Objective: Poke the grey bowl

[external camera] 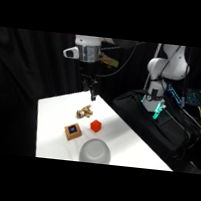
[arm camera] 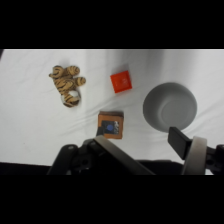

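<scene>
Pincer point(external camera: 93, 94) high above white table

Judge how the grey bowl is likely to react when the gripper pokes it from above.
The grey bowl looks smooth and rounded, so a fingertip may slip off its curve. It probably slides on the white table if struck off-centre. It stands near the table's front edge, so a sideways shove seems risky.

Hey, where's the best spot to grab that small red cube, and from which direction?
Probably come straight down and pinch two opposite flat side faces of the small red cube. It sits flat on the white table, apart from its neighbours, so the sides look free.
</scene>
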Controlling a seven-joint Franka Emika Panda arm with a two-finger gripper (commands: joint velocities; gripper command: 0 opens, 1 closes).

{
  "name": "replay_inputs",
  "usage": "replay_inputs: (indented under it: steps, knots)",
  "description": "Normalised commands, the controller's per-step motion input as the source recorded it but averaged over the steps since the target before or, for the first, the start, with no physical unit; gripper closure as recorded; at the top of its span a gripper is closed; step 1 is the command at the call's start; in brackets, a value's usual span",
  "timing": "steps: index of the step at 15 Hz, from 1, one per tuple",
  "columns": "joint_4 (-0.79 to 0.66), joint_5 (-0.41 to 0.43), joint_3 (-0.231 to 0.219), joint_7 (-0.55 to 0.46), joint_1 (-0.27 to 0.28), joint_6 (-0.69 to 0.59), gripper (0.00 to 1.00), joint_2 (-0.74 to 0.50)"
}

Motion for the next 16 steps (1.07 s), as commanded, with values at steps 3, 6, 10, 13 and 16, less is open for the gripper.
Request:
replay_inputs:
  steps: [3,6,10,13,16]
  knots:
    - [0.03,-0.029,0.029,0.07,0.008,0.03,0.0,0.02]
    - [0.1,-0.045,0.065,0.14,0.065,0.13,0.0,0.11]
    - [0.18,-0.035,0.072,0.14,0.104,0.19,0.0,0.21]
    - [0.22,-0.013,0.024,0.1,0.07,0.23,0.25,0.24]
    - [0.17,-0.009,-0.016,0.09,0.041,0.23,0.51,0.19]
